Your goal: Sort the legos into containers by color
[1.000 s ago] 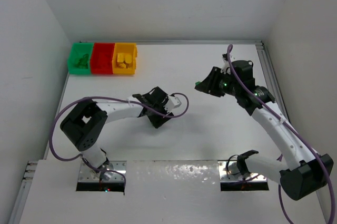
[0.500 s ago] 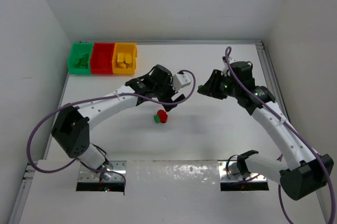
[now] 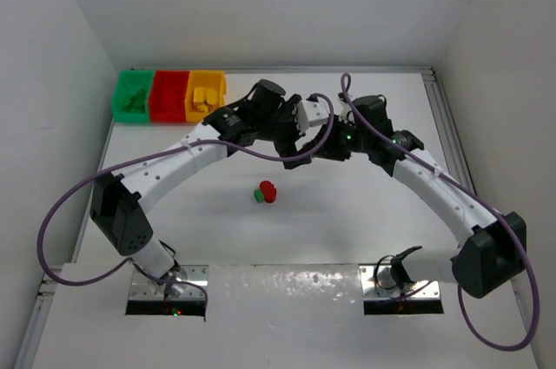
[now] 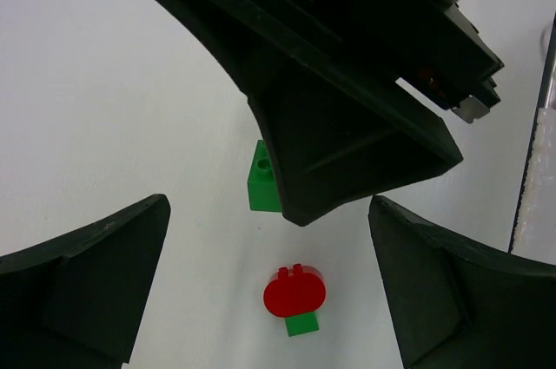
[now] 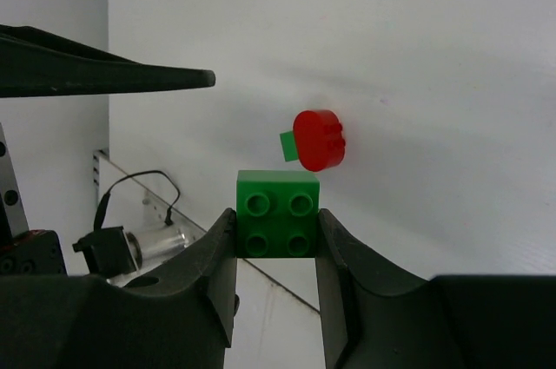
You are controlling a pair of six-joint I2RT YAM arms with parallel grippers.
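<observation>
left gripper (image 4: 268,208) spread wide, top view centre | right gripper (image 5: 276,217) clenched on green lego (image 5: 278,211), beside it | red lego (image 3: 269,189) on table (image 3: 365,221) just below both | containers (image 3: 170,96) upper left

Left arm extended to far centre, left gripper (image 4: 268,230) with jaws spread wide. Right arm bent leftward to meet it, right gripper (image 5: 276,217) clamped on a green brick (image 5: 278,234).

Bins, far left: green bin (image 3: 132,96), red bin (image 3: 168,96), yellow bin (image 3: 207,96). White table (image 3: 365,213). Mid-table: red round piece (image 3: 269,189), small green piece (image 3: 259,196) beside it. One four-stud brick (image 5: 278,225): green. White with black joints: left arm (image 3: 174,165), right arm (image 3: 434,191).
</observation>
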